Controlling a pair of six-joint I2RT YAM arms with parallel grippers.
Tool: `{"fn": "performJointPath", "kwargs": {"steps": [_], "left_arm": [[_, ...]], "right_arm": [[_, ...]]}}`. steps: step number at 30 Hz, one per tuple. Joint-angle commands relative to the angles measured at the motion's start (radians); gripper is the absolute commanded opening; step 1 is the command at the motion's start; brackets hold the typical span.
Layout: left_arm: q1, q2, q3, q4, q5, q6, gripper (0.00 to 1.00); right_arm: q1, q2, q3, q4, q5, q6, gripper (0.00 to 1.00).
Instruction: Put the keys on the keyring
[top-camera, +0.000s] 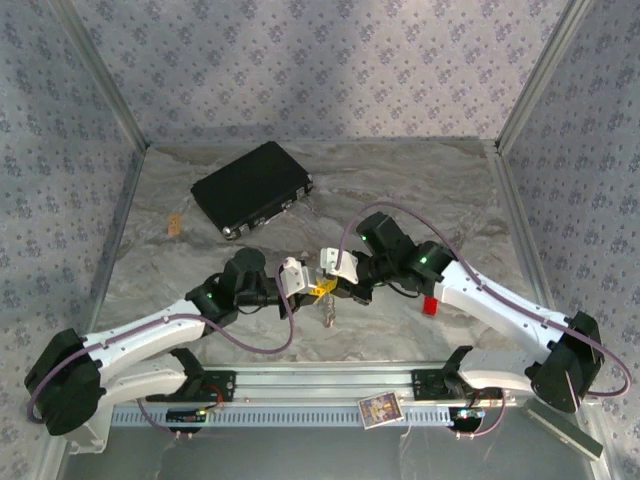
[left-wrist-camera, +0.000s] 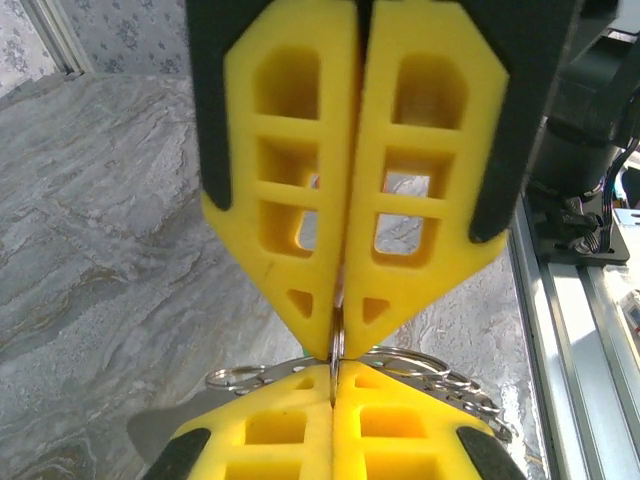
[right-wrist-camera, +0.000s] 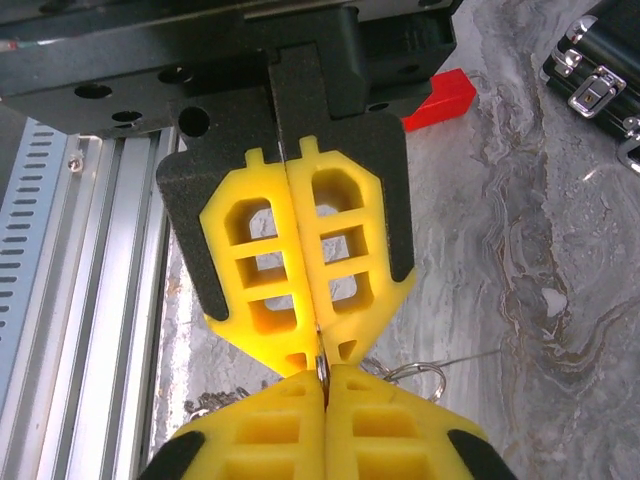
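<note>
The left gripper (left-wrist-camera: 333, 380) and right gripper (right-wrist-camera: 322, 380) are both closed on the keyring (left-wrist-camera: 337, 352), tip to tip. It is thin, shiny silver metal.

No legible text, brand or number anywhere. The small printed card (top-camera: 380, 410) on the front rail (top-camera: 300, 382) has some coloured print, but it is too small and blurred to read.
</note>
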Motion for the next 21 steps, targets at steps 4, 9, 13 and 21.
{"fn": "performJointPath", "kwargs": {"steps": [4,9,13,21], "left_arm": [[0.000,-0.035,-0.009,0.098,0.007,-0.022,0.00],[0.000,-0.038,-0.033,0.143,0.028,-0.046,0.00],[0.001,-0.041,-0.043,0.162,0.035,-0.049,0.00],[0.000,-0.035,-0.045,0.178,0.046,-0.058,0.00]], "right_arm": [[-0.074,-0.102,-0.143,0.205,-0.168,0.130,0.31],[-0.077,-0.124,-0.221,0.328,-0.201,0.215,0.31],[-0.079,-0.127,-0.241,0.363,-0.204,0.233,0.30],[-0.077,-0.114,-0.239,0.371,-0.223,0.230,0.08]]}}
